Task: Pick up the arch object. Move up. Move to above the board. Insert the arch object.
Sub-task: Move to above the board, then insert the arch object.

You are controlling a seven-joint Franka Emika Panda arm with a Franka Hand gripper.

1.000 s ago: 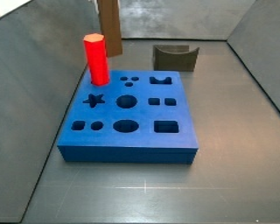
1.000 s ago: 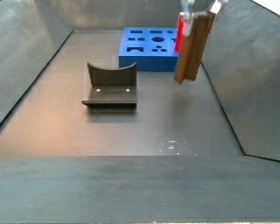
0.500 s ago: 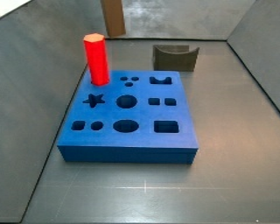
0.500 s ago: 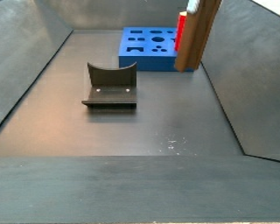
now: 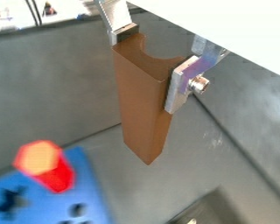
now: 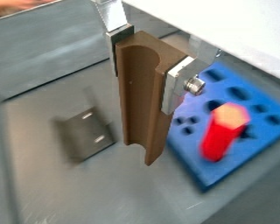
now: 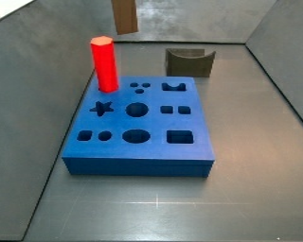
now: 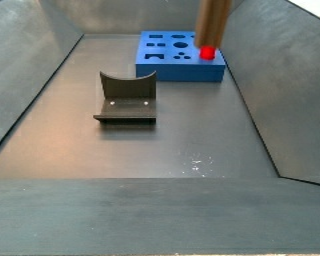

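Your gripper (image 5: 154,54) hangs high above the floor, its jaws pinching the brown arch object (image 5: 143,105) upright, near the red post (image 6: 222,133) on the blue board (image 7: 141,132).

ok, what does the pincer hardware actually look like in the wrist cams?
In both wrist views the pincer has two flat silver metal plates for fingers. One plate carries a round silver bolt head on its outer face. No cables or markings show on the pincer. In the side views the pincer is out of frame.
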